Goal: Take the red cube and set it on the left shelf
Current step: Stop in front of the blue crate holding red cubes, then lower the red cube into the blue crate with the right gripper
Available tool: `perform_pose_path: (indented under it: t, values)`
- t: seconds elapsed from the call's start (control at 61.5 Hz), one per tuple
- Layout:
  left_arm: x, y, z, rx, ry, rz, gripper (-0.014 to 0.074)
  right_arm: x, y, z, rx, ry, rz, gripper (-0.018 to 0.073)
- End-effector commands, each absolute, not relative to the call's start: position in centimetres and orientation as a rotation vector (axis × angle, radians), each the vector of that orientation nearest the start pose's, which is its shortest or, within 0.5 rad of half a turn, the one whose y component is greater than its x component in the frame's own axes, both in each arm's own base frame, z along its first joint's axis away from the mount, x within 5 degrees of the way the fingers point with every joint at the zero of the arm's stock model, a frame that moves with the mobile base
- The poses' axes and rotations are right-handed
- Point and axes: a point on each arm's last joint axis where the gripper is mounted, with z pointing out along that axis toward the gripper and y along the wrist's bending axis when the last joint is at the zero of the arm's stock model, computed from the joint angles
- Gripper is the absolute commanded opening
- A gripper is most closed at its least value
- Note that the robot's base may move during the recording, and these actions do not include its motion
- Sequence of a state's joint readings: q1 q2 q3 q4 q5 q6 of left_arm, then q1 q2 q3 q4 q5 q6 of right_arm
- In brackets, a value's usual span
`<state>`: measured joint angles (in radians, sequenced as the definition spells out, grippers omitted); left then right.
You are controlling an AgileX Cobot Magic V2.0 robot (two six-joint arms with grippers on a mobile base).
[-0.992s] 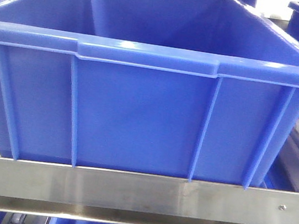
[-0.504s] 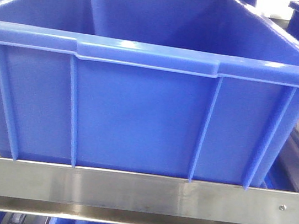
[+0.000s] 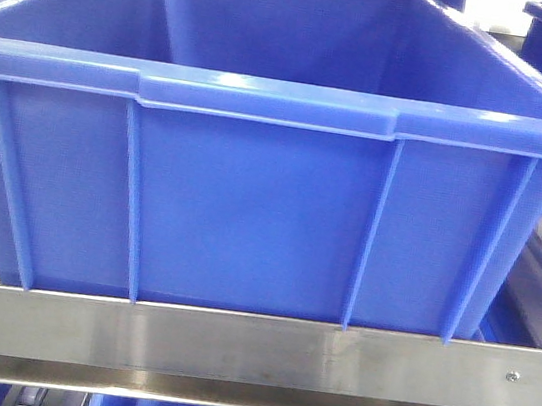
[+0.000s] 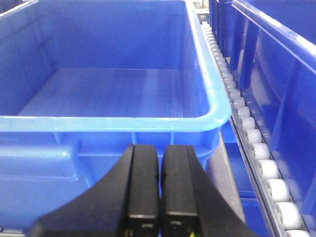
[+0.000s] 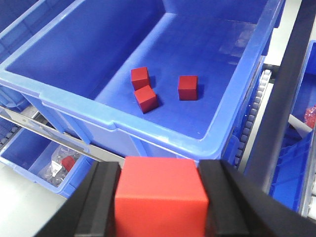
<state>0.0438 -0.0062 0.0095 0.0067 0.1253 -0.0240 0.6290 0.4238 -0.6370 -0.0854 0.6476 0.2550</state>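
My right gripper (image 5: 160, 170) is shut on a red cube (image 5: 160, 197), held in front of and above the near rim of a large blue bin (image 5: 74, 101). Three more red cubes lie on that bin's floor: one (image 5: 139, 77), one touching it (image 5: 146, 98), and one apart to the right (image 5: 187, 87). My left gripper (image 4: 160, 158) is shut with nothing between its fingers, hovering before the near rim of an empty blue bin (image 4: 113, 123). The front view shows neither gripper nor any cube, only a blue bin (image 3: 250, 210).
A steel shelf rail (image 3: 250, 352) runs below the bin in the front view. White rollers (image 4: 256, 153) line the track right of the left bin, with another blue bin (image 4: 276, 64) beyond. A lower small bin (image 5: 54, 163) holds bagged parts. A dark upright post (image 5: 286, 94) stands at right.
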Motion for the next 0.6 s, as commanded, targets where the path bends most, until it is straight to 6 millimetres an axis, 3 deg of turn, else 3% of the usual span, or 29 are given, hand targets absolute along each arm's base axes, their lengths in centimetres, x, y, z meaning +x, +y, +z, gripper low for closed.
perform_pose_path:
  t: [0.0, 0.423, 0.586]
  values:
    - [5.6, 0.3, 20.0, -0.054, 1.532, 0.017, 0.0102, 6.7, 4.2, 35.4, -0.386, 1.801, 0.511, 0.0201]
    - [5.6, 0.3, 20.0, -0.054, 1.532, 0.017, 0.0102, 6.7, 4.3, 35.9, -0.381, 1.775, 0.520, 0.0195]
    - [5.6, 0.3, 20.0, -0.054, 1.532, 0.017, 0.0102, 7.6, 4.9, 39.4, -0.409, 1.751, 0.493, 0.0173]
